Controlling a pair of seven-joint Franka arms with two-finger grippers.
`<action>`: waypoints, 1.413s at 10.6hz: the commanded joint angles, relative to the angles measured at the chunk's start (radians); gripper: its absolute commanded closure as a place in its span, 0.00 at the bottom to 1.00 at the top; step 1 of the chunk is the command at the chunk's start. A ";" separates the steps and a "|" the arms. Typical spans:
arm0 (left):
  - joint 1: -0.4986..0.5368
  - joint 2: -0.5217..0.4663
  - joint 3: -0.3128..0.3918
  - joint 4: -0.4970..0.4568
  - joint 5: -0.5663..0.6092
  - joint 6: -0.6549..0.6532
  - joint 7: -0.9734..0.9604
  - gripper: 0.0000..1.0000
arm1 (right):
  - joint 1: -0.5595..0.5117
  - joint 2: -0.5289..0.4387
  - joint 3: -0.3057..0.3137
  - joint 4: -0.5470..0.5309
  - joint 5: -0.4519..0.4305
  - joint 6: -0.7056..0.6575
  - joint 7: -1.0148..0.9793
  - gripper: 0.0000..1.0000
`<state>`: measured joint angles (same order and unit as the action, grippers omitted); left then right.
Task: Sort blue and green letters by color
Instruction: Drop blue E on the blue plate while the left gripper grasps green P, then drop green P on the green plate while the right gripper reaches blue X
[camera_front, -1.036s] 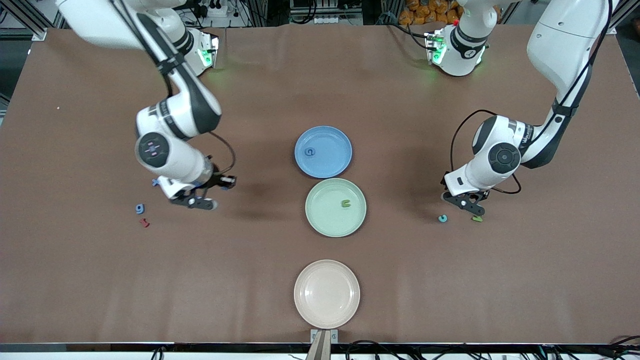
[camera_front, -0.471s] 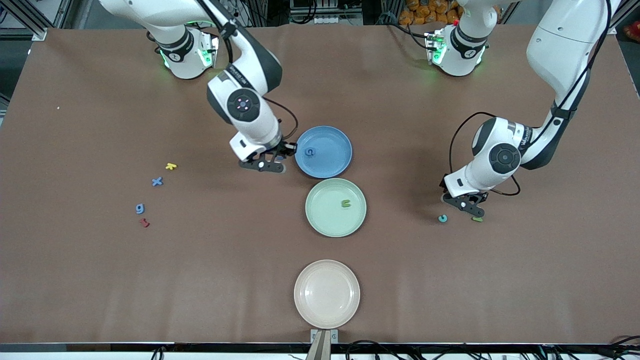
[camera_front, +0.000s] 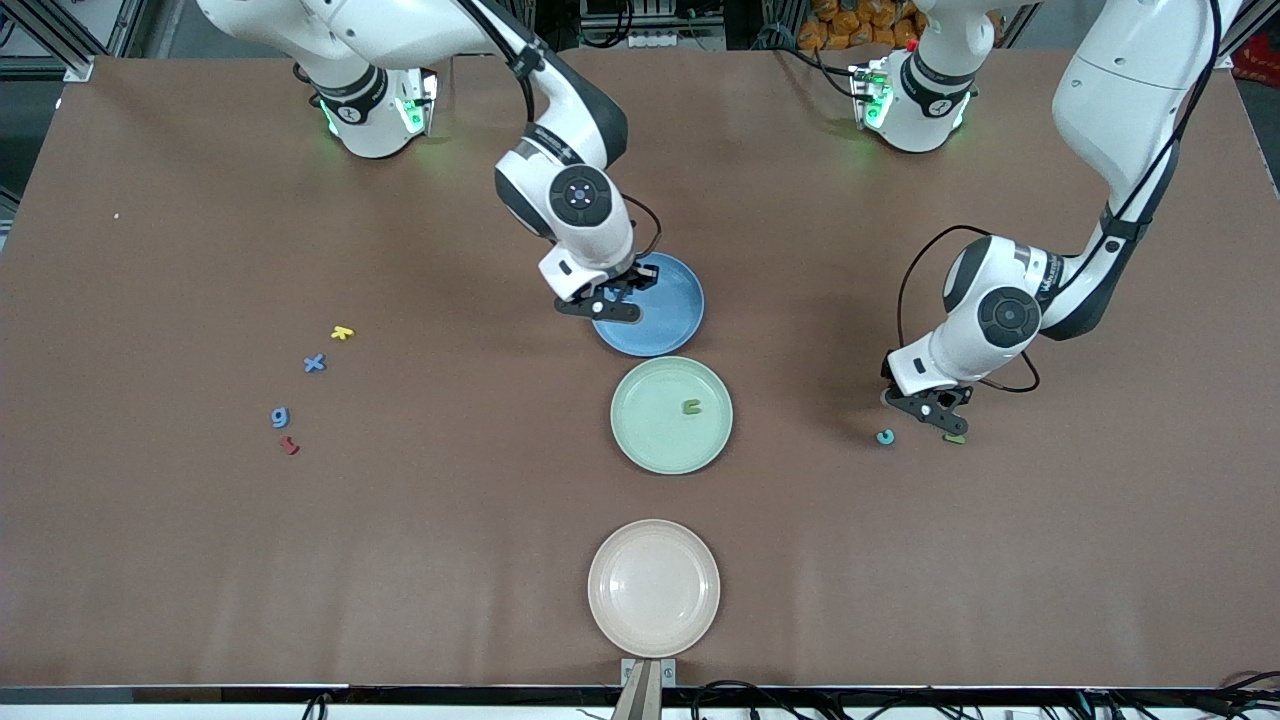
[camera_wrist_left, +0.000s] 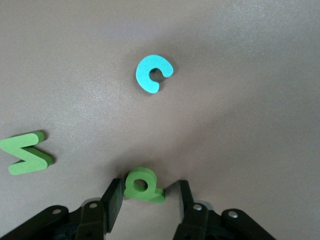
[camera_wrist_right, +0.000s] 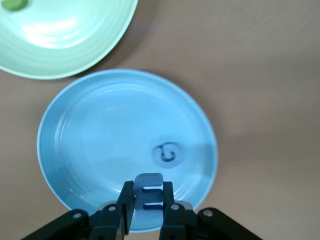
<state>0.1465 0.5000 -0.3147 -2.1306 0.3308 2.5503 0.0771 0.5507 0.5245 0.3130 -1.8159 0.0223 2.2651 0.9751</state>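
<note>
The right arm reaches from its base toward the blue plate (camera_front: 665, 310); its right gripper (camera_front: 612, 303) hangs over that plate's rim, jaws clamped on a blue letter E (camera_wrist_right: 149, 196); the left arm bends down well apart from the plate, toward its own end of the table; its left gripper (camera_front: 938, 412) sits low at the tabletop, fingers (camera_wrist_left: 114, 199) parted around a green letter (camera_wrist_left: 142, 184).

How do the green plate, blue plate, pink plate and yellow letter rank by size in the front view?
Largest to smallest:
1. Pink plate
2. Green plate, though the pink one sits nearer the camera, so this order is unsure
3. Blue plate, partly hidden
4. Yellow letter
</note>
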 joint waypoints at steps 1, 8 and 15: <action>0.013 -0.001 -0.006 -0.005 0.025 0.016 0.007 0.60 | 0.043 0.066 -0.009 0.052 0.001 0.045 0.046 0.81; 0.010 -0.024 -0.050 0.034 0.013 0.014 0.000 0.91 | -0.026 0.013 -0.009 0.023 -0.019 0.007 0.078 0.00; -0.077 0.038 -0.147 0.174 -0.073 0.014 -0.111 0.93 | -0.378 -0.136 -0.009 -0.138 -0.130 -0.018 -0.336 0.00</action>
<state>0.1205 0.4966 -0.4564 -2.0234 0.2792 2.5660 0.0244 0.2834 0.4606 0.2893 -1.8723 -0.0914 2.2461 0.7873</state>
